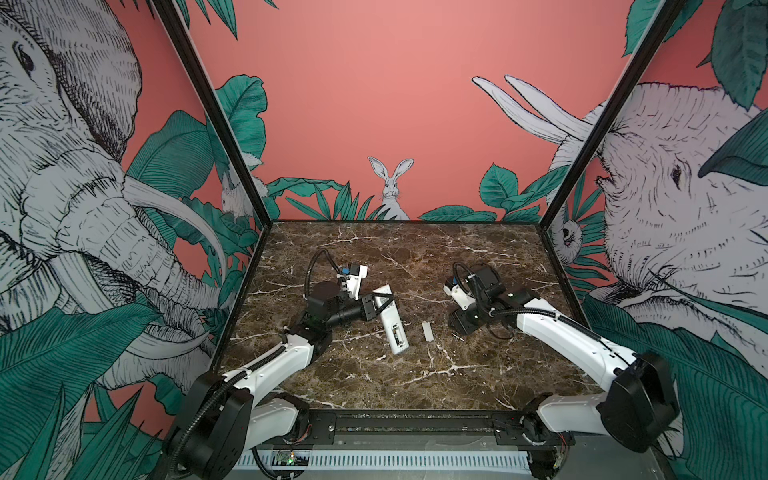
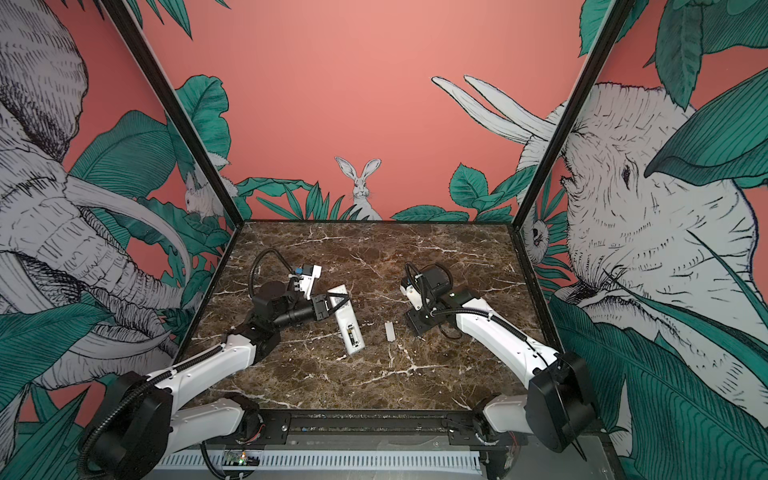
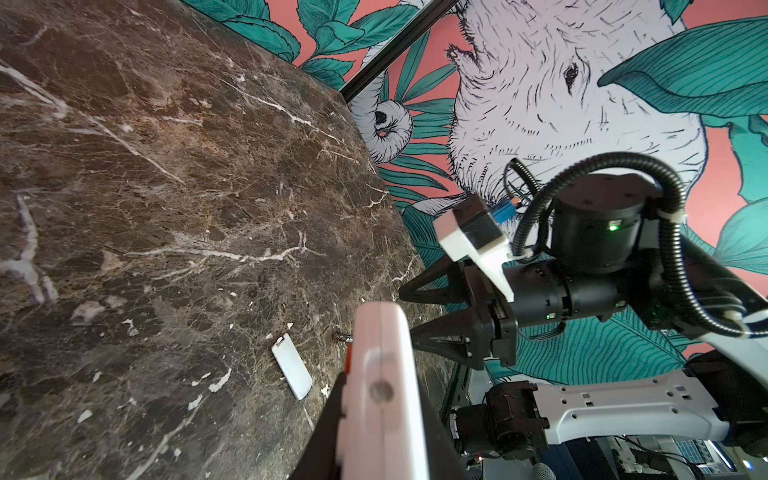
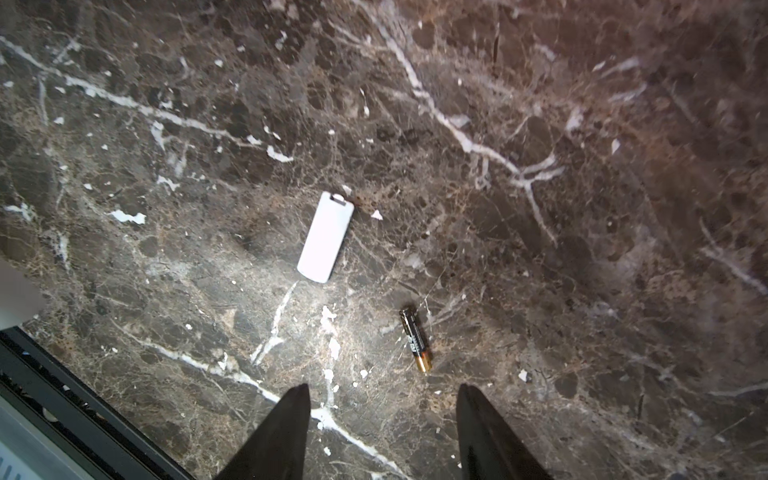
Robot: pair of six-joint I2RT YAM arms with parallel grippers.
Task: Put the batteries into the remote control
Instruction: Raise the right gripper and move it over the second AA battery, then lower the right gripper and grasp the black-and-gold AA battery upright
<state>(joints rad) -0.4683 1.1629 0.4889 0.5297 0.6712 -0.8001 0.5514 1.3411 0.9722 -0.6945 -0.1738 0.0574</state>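
The white remote control (image 1: 390, 322) (image 2: 347, 324) is held slanted in the air above mid-table, back side up, with its battery compartment (image 2: 352, 335) open and a dark cylinder inside. My left gripper (image 1: 379, 305) (image 3: 380, 399) is shut on the remote's far end. One loose battery (image 4: 415, 338) (image 3: 343, 336), black with a gold end, lies on the marble. My right gripper (image 4: 382, 392) (image 1: 457, 329) hovers open just short of it and slightly to one side, with nothing between its fingers. The left wrist view also shows the right gripper (image 3: 406, 311) with its jaws apart.
A small white cover plate (image 4: 326, 237) (image 1: 427, 331) (image 3: 292, 371) lies flat between the remote and the loose battery. The dark marble table (image 1: 374, 382) is bounded by black frame posts and printed walls on three sides.
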